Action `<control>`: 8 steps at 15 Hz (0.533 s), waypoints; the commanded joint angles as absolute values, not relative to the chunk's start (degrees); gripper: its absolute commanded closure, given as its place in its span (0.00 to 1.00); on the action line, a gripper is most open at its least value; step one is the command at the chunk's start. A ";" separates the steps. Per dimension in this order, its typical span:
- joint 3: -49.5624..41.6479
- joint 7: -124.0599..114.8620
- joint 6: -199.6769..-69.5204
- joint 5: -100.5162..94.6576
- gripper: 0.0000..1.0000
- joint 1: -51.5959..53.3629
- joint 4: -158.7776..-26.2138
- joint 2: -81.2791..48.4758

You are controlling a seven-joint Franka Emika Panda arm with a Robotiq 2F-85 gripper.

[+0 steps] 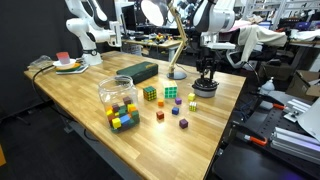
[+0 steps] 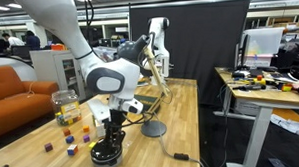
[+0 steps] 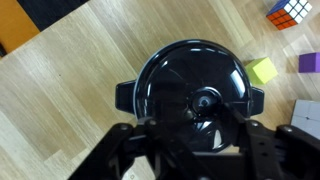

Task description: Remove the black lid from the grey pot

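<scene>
The black lid (image 3: 190, 75) is a round, glossy disc with a small knob (image 3: 206, 100) at its centre. It sits on the grey pot (image 2: 107, 156), which is almost fully hidden beneath it in the wrist view. Only two short dark side handles show there. My gripper (image 3: 205, 112) is straight above the pot, and its dark fingers converge on the knob and are still closing on it. In both exterior views the gripper (image 1: 205, 76) reaches down onto the pot (image 1: 205, 90) near the table edge. The lid rests level on the pot.
A desk lamp base (image 2: 151, 128) stands close beside the pot. A yellow-green cube (image 3: 262, 70), a purple cube (image 3: 309, 63) and a puzzle cube (image 3: 291, 11) lie near it. A clear jar of coloured cubes (image 1: 118, 97) and a long dark box (image 1: 138, 71) are farther off.
</scene>
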State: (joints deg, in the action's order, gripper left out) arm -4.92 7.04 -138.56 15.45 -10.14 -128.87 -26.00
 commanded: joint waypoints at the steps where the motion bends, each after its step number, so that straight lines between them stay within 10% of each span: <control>1: -4.25 5.72 -137.60 15.64 0.70 -10.96 -128.37 -26.37; 8: -4.16 5.17 -137.19 15.66 0.92 -10.83 -128.47 -25.54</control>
State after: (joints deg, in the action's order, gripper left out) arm -4.67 5.57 -137.50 15.57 -10.13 -128.57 -25.70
